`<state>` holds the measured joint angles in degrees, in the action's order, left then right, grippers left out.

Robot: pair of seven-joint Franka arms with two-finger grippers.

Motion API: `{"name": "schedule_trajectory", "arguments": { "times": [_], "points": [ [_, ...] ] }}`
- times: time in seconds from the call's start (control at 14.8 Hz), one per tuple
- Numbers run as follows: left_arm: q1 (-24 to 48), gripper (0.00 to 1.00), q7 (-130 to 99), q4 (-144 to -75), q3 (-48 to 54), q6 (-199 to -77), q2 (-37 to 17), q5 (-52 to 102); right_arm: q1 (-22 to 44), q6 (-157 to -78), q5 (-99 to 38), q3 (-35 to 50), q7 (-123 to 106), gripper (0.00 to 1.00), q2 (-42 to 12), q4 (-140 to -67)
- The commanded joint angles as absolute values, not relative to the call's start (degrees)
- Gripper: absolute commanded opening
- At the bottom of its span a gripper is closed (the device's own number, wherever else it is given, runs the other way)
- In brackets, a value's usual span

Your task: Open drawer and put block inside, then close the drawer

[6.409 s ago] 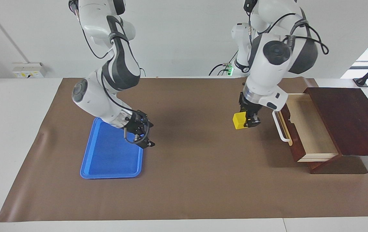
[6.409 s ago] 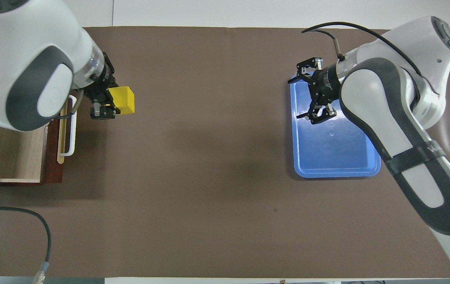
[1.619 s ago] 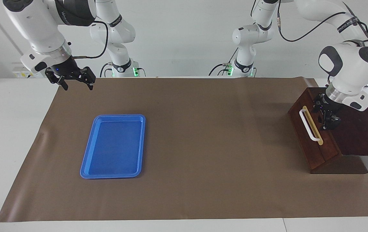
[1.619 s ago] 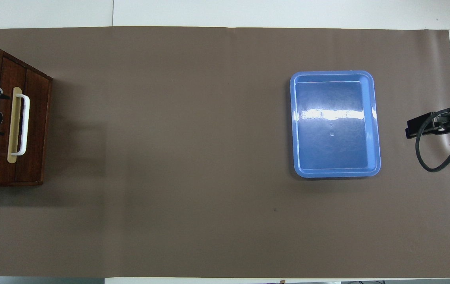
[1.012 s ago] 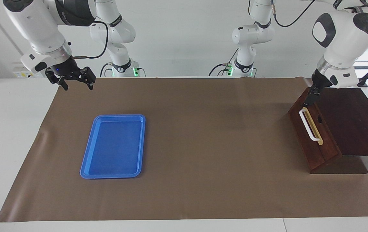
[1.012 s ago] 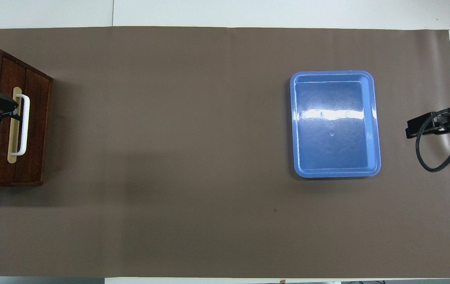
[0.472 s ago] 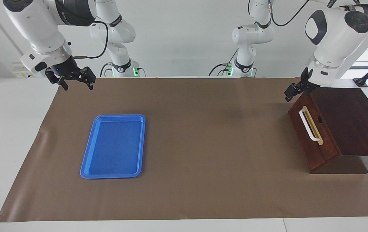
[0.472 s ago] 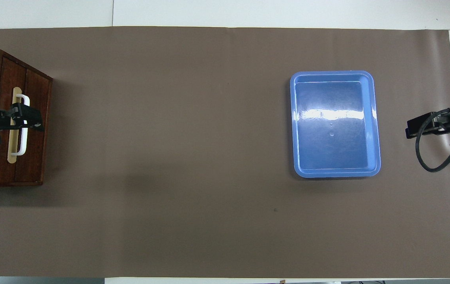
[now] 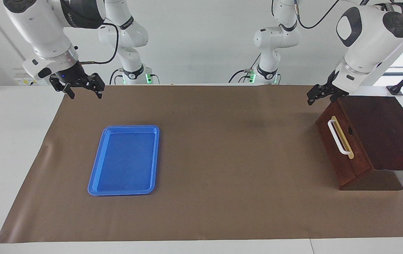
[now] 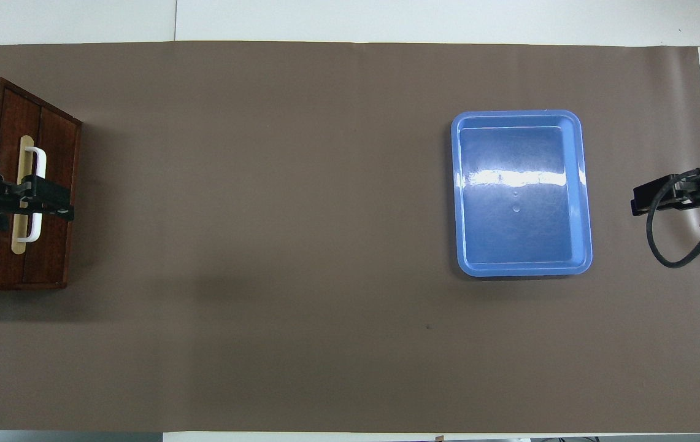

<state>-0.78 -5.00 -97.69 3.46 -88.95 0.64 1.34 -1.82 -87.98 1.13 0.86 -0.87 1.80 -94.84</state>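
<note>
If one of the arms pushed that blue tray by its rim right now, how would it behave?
The blue tray lies flat on the brown mat, so it would likely slide, not tip or roll. It looks thin, shallow and empty, so probably light. Its glossy floor suggests hard plastic: likely stiff, perhaps slippery to pinch.

No readable text, label, brand, number or sign anywhere. Small dark lettering on right arm's upper link (image 9: 70, 16), upper left of frame, too small to make out.
</note>
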Motion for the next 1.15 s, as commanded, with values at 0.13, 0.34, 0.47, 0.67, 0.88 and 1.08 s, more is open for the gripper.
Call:
{"name": "schedule_trajectory", "arguments": {
  "times": [0.13, 0.34, 0.47, 0.67, 0.88, 1.08],
  "points": [
    [1.05, 1.0, -0.44, -97.47, 2.46, -88.5, 2.29, 2.02, -2.2, -87.63, 0.18, 0.97, -1.23, 1.0, 2.9, -95.89],
    [1.32, 1.0, -0.35, -97.47, 2.29, -90.26, 2.02, 2.28, -2.2, -87.63, 0.18, 1.05, -1.23, 1.0, 2.9, -95.89],
    [1.41, 1.0, -0.44, -97.56, 2.29, -88.77, 2.37, 2.37, -2.2, -87.63, 0.18, 0.97, -1.23, 1.0, 2.9, -95.8],
    [1.67, 1.0, -0.35, -96.68, 2.29, -87.54, 2.46, 2.37, -2.2, -87.63, 0.18, 0.97, -1.23, 1.0, 2.9, -95.8],
    [1.67, 1.0, -0.35, -96.68, 2.11, -87.98, 2.46, 2.37, -2.2, -87.63, 0.18, 0.97, -1.32, 1.0, 2.9, -95.8],
    [1.67, 1.0, -0.26, -96.68, 1.41, -88.24, 2.46, 2.46, -2.28, -87.63, 0.18, 0.97, -1.23, 1.0, 2.9, -95.8]
  ]
}}
